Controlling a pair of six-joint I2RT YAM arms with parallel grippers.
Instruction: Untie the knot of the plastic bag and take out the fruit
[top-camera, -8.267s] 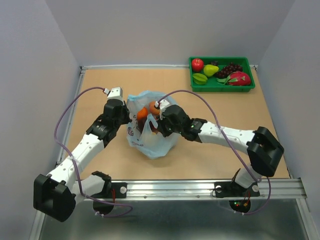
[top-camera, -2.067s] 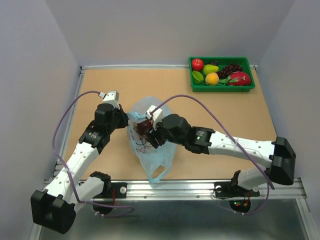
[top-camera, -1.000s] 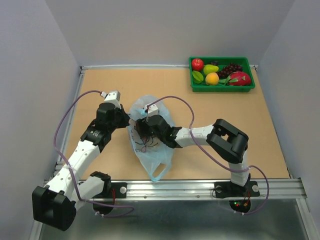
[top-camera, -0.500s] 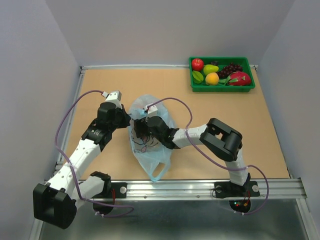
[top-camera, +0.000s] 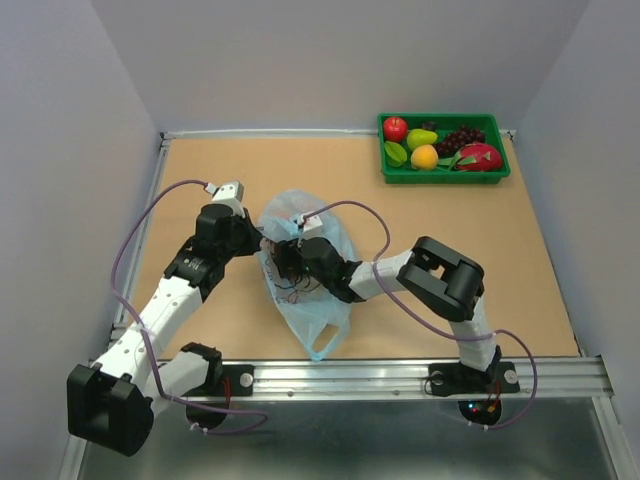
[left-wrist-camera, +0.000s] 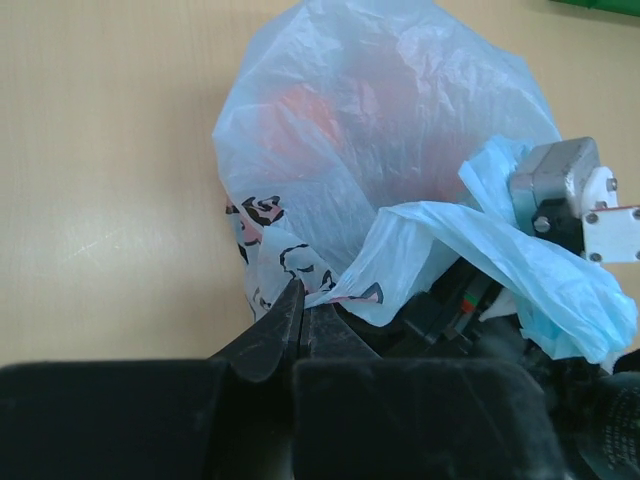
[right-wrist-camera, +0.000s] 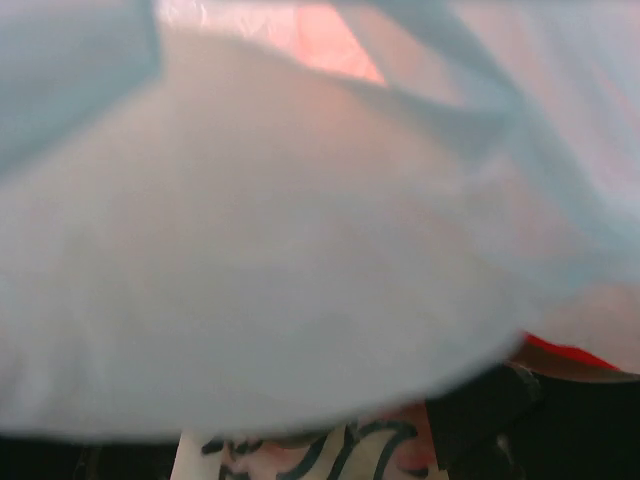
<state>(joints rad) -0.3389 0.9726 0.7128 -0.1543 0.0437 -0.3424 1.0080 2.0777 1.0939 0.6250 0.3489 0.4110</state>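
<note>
The light blue plastic bag (top-camera: 316, 312) lies in the middle of the table, mouth open toward the near side. No knot shows. My left gripper (top-camera: 262, 243) is shut on the bag's printed rim (left-wrist-camera: 330, 285). My right gripper (top-camera: 287, 265) is pushed into the bag's mouth, its fingers hidden under the plastic. An orange-red fruit (left-wrist-camera: 312, 108) glows through the bag's wall. In the right wrist view blue plastic (right-wrist-camera: 300, 250) fills the frame, with an orange-red patch (right-wrist-camera: 325, 28) at the top.
The green tray (top-camera: 500, 172) stands at the far right corner. It holds a red apple (top-camera: 395, 128), a pear (top-camera: 421, 139), an orange (top-camera: 424, 157), grapes (top-camera: 463, 134) and other fruit. White walls close in the left and right sides.
The right arm has moved lower with its gripper still in the bag, and the bag's near end shifted slightly right. The left arm stayed shut on the rim.
</note>
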